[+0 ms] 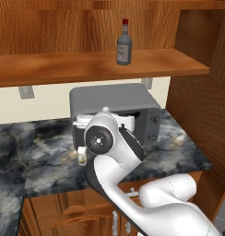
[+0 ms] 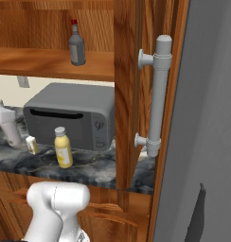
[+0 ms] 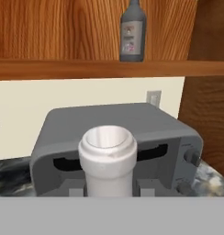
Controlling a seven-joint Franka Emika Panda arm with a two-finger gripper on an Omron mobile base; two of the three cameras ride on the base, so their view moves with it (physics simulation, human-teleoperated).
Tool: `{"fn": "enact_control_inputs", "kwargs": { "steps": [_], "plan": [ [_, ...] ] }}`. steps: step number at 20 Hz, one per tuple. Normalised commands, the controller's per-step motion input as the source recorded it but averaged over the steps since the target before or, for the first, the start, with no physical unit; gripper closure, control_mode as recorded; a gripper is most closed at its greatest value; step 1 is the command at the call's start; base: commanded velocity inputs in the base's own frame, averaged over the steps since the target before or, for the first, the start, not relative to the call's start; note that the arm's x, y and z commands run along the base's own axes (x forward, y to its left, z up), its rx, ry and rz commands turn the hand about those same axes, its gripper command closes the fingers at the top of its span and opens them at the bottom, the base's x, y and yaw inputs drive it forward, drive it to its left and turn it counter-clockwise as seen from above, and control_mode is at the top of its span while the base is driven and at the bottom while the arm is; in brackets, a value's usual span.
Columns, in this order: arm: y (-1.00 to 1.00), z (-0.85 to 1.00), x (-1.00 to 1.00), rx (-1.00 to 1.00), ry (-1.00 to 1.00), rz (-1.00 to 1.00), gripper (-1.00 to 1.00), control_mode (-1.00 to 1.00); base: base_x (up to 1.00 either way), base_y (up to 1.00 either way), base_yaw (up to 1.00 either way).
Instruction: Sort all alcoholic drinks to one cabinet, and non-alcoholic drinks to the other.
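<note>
In the left base view, the glossy reddish-brown wooden wall shelf (image 1: 63,67) runs across the upper part, and the squat dark grey glass bottle with a red cap and pale label (image 1: 124,44) stands upright on it toward 12 o'clock. Below, the grey box-shaped microwave (image 1: 133,103) sits on the dark marbled stone desk (image 1: 50,152), with the white robot arm (image 1: 114,152) in front of it.

In the right base view, the small cream-coloured carton (image 2: 31,144) stands on the desk at about 9 o'clock, just beside the arm's white hand. Near it, further right, the plump yellow juice bottle with a pale grey cap (image 2: 63,148) stands upright in front of the microwave. A brown wooden panel with a long grey handle (image 2: 157,94) rises at 3 o'clock.

In the hand view, the gripper (image 3: 108,190) is pinching the slim white long-necked glass bottle (image 3: 107,160), whose round open rim stands between the two fingers, in front of the microwave. The dark grey bottle stands on the shelf at 12 o'clock.
</note>
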Motion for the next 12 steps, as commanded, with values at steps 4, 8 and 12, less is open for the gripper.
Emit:
{"fn": "enact_control_inputs", "kwargs": {
  "steps": [4,8,12],
  "plan": [
    [0.02,0.44,-0.24,0.00,0.00,0.00,1.00,-1.00,0.00,0.00,0.00],
    [0.00,0.40,-0.20,0.00,0.00,0.00,1.00,-1.00,0.00,0.00,0.00],
    [0.00,0.38,-0.14,0.00,0.00,0.00,1.00,-1.00,0.00,0.00,0.00]
  ]
}}
